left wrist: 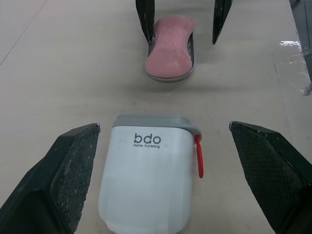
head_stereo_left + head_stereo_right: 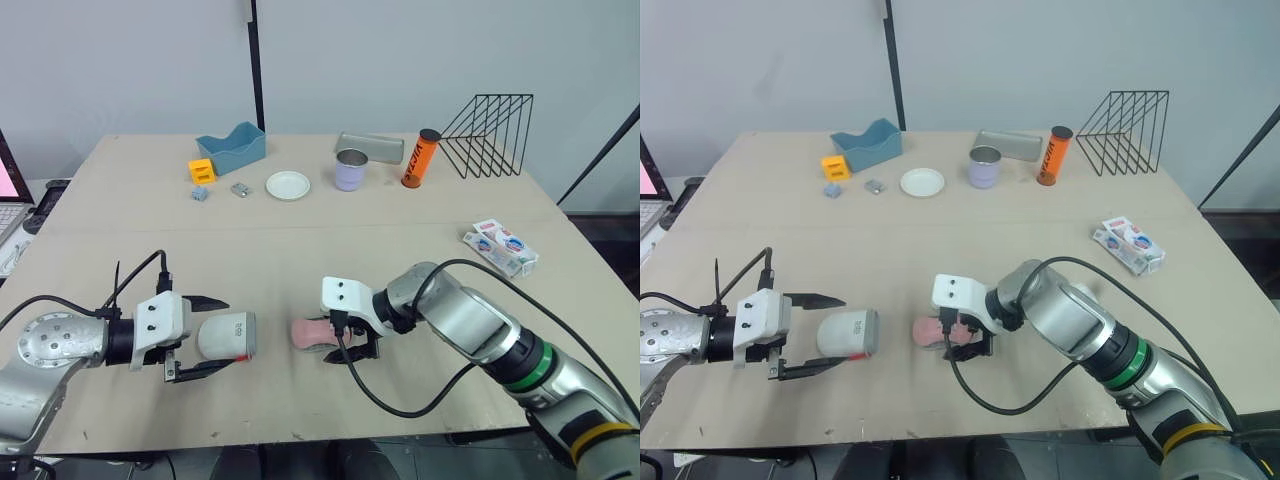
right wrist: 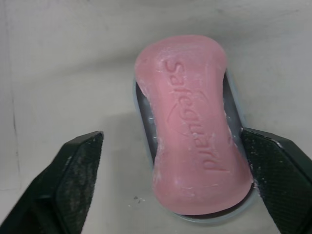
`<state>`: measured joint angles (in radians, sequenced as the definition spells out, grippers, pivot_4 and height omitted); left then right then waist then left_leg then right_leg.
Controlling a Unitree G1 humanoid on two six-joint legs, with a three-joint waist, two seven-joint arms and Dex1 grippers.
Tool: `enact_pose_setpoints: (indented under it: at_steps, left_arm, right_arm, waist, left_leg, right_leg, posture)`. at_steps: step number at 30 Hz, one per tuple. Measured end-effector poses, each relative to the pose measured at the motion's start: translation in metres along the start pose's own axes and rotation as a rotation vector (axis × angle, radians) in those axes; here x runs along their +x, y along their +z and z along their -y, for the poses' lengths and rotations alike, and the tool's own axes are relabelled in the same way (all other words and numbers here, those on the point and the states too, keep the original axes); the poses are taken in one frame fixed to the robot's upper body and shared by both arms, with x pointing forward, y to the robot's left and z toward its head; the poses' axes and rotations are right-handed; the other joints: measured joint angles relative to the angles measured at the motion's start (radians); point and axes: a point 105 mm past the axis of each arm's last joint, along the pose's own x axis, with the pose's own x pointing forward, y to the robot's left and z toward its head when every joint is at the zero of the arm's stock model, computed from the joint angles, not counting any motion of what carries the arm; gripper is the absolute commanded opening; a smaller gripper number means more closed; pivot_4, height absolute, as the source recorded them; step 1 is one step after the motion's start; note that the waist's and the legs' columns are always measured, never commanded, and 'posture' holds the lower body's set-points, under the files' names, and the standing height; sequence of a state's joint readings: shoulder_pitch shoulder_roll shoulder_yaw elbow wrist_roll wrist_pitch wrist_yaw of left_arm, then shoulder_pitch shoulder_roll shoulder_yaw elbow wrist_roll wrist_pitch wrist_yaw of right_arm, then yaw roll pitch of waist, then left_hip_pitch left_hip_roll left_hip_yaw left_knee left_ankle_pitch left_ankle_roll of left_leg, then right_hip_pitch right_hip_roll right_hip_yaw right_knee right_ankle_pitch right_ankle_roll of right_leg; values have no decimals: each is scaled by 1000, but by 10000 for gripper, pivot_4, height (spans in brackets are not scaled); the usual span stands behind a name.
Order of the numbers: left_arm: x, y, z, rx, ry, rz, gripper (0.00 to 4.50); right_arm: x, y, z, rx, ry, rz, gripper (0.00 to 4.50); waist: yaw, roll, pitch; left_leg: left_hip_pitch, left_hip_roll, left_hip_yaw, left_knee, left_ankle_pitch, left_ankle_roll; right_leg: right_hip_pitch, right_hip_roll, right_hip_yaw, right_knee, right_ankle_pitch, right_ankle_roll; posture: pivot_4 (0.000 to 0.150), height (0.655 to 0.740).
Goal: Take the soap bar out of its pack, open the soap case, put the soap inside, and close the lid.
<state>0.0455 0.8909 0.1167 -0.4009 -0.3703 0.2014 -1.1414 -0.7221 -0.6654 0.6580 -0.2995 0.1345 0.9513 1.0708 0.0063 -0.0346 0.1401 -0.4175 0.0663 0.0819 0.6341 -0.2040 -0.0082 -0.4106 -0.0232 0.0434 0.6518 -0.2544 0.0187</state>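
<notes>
Left gripper [image 2: 232,332] is spread wide, with one finger on each side of the white case cover [image 1: 146,180]. There are visible gaps on both sides, so it has no grip. The cover lies flat on the table [image 2: 300,250] near the front edge, with its grey rim and red tab facing the right arm. The soap bar [image 3: 187,131] is pink and unwrapped, embossed face up. It sits on the grey tray [image 1: 168,78] just beyond the cover and apart from it. Right gripper [image 3: 171,135] is also wide open and straddles the soap and tray. One finger stands clear of them; the other is at the tray's rim, and I cannot tell whether it touches. The soap pack [image 2: 500,247] lies well apart on the table's right side. At the far edge are a blue bin [image 2: 232,146], a white dish [image 2: 288,185], a cup [image 2: 350,170], an orange tube [image 2: 421,158] and a wire rack [image 2: 490,135].
</notes>
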Motion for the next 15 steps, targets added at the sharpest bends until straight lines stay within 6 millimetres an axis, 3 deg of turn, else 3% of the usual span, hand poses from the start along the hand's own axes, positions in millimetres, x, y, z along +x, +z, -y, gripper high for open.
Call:
enact_pose_setpoints:
  at_steps: [4, 10, 15]
  left_arm:
    - [0, 0, 0, 3, 0, 1, 45000]
    - [0, -5, -3, -10, 5, -9, 45000]
    - [3, -6, -2, -12, -6, -8, 45000]
  right_arm:
    - [-2, 1, 1, 12, 0, 7, 44598]
    - [-22, 13, 6, 18, -39, 58, 44598]
    - [-28, 10, 7, 26, -52, 51, 44598]
  waist:
    - [0, 0, 0]
    - [0, 0, 0]
    - [0, 0, 0]
  left_leg:
    - [0, 0, 0, 0, 0, 0]
    - [0, 0, -2, 0, 0, 0]
    - [0, 0, -2, -1, 0, 0]
  right_leg:
    - [0, 0, 0, 0, 0, 0]
    - [0, 0, 0, 0, 0, 0]
    - [0, -1, 0, -1, 0, 0]
  posture:
    - [1500, 7393]
    - [1500, 7393]
    - [1500, 7393]
